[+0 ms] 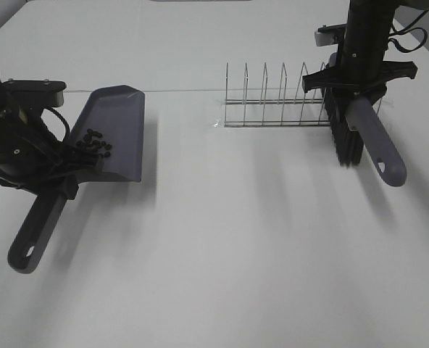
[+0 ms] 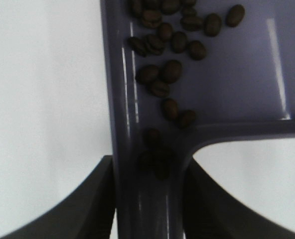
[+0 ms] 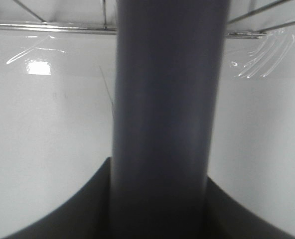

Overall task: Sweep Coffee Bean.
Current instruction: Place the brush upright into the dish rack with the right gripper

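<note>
The grey-purple dustpan [image 1: 117, 130] is held above the white table at the left. A cluster of dark coffee beans [image 1: 93, 141] sits in its rear part near the handle; the left wrist view shows the coffee beans [image 2: 170, 72] close up inside the dustpan [image 2: 237, 74]. My left gripper [image 1: 55, 181] is shut on the dustpan handle [image 1: 37, 232], which also fills the gap between the fingers in the left wrist view [image 2: 152, 199]. My right gripper [image 1: 356, 90] is shut on the brush handle [image 1: 377, 145], with the black bristles [image 1: 343, 130] beside the rack. The brush handle [image 3: 162, 114] fills the right wrist view.
A wire dish rack [image 1: 276, 98] stands at the back middle, right next to the brush. The same wire rack [image 3: 63, 25] shows behind the handle in the right wrist view. The white table [image 1: 236, 254] stretches toward the front.
</note>
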Tool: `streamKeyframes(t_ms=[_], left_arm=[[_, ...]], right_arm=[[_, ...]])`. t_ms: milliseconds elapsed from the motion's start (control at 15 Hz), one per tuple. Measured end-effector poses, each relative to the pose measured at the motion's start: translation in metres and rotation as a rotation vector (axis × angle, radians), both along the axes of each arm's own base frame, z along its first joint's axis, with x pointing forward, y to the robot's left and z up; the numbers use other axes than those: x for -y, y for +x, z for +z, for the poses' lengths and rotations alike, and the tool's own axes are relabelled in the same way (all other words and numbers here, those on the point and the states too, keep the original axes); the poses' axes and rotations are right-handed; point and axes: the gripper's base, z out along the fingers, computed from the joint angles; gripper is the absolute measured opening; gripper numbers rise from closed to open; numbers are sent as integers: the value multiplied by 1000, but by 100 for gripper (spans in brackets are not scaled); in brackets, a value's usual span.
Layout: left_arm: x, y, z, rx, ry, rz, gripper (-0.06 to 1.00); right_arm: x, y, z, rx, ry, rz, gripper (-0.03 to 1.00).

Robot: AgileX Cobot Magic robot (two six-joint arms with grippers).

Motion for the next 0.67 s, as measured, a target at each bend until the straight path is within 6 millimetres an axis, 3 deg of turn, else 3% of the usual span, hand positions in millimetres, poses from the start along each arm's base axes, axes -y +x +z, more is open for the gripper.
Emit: streamKeyframes(t_ms=[667], left_arm=[[0, 0, 0, 0, 0, 0, 37]], right_arm=[[11, 10, 1, 74, 53, 17, 34]])
